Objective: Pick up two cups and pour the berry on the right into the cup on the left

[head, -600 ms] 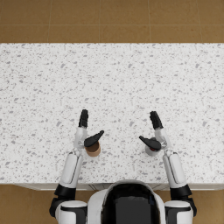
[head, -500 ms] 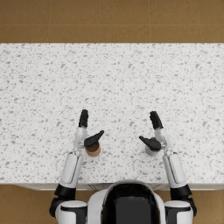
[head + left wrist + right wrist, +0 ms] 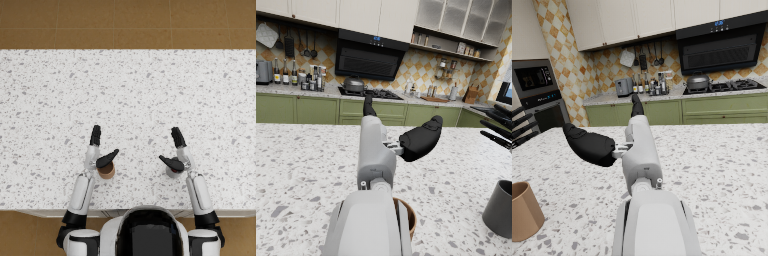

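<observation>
Standing on the speckled desk (image 3: 128,100) near its front edge, two small cups wait side by side but well apart: a brown cup (image 3: 106,171) on the left and a dark grey cup (image 3: 173,172) on the right. The left hand (image 3: 99,150) hovers above and just beside the brown cup, fingers straight, thumb spread toward the middle, holding nothing. The right hand (image 3: 176,151) mirrors it over the grey cup, likewise spread and empty. In the left wrist view the brown cup (image 3: 407,220) sits partly hidden beneath the forearm, with the grey cup (image 3: 500,208) off to the side. The berry cannot be seen in any view; it is presumably inside the grey cup.

Both cups look rigid, light and smooth-walled, tapering slightly toward the base, so they may slip under a loose hold. A sideways grasp around the mid-wall, thumb opposing fingers, seems best; it keeps each rim unobstructed for pouring. The grey cup probably needs a level carry, since a loose berry would roll out early if tilted.
</observation>
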